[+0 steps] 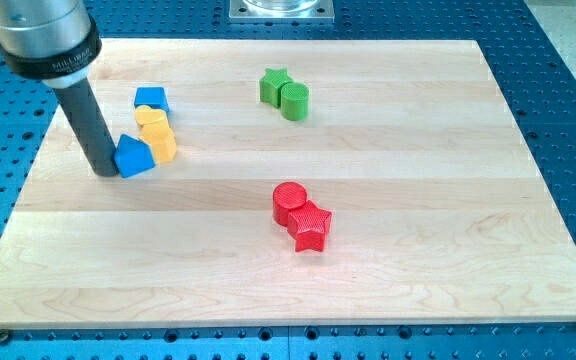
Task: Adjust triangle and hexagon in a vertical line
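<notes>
Here my tip (106,172) touches the blue triangle (134,156).

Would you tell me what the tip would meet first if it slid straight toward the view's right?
My tip would meet the blue triangle first; it already appears to touch it, though depth is unclear.

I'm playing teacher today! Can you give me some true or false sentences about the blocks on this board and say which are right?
1. My tip is right beside the blue triangle, on the view's left of it. True.
2. The two red blocks sit apart. False: the red cylinder touches the red star.
3. The green star is next to the green cylinder. True.
4. The yellow hexagon lies near the view's right edge. False: it is on the view's left, beside the blue triangle.
</notes>
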